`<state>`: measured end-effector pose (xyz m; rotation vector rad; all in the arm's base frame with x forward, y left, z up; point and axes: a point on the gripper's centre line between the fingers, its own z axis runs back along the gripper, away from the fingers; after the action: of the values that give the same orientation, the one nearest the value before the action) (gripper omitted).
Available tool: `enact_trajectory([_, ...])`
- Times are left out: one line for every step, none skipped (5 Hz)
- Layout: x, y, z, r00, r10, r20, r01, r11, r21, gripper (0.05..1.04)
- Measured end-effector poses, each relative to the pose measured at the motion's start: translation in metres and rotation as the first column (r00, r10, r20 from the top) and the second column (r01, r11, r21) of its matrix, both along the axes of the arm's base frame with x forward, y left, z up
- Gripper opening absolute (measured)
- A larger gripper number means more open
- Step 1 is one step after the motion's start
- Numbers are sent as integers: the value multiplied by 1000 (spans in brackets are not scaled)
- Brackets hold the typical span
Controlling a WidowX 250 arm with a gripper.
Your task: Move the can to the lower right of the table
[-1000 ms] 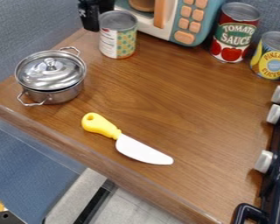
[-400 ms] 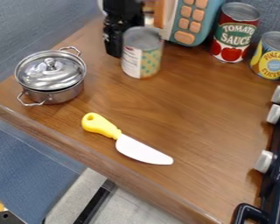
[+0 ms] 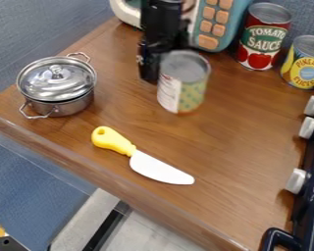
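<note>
From where I stand, the end effector [image 3: 158, 58] looks closed on the patterned can [image 3: 182, 83], which sits roughly upright at its lower right, so the carry across the counter [image 3: 245, 132] should lead that same way, can foremost.
</note>
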<state>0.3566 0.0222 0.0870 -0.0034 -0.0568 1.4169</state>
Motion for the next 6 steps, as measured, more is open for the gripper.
enact_trajectory([-18,-24,2,999,-40,4,40,999,-3,1001])
enact_trajectory([-39,-53,0,996,-92,-3,92,995,-26,1001])
enact_trajectory([-55,-74,-2,991,-136,-4,136,991,-20,1001])
enact_trajectory([-70,-98,0,981,-196,2,196,980,-18,1001])
enact_trajectory([-73,-102,4,980,-197,14,197,980,-24,1001])
enact_trajectory([-73,-86,22,989,-146,39,147,988,-38,1001])
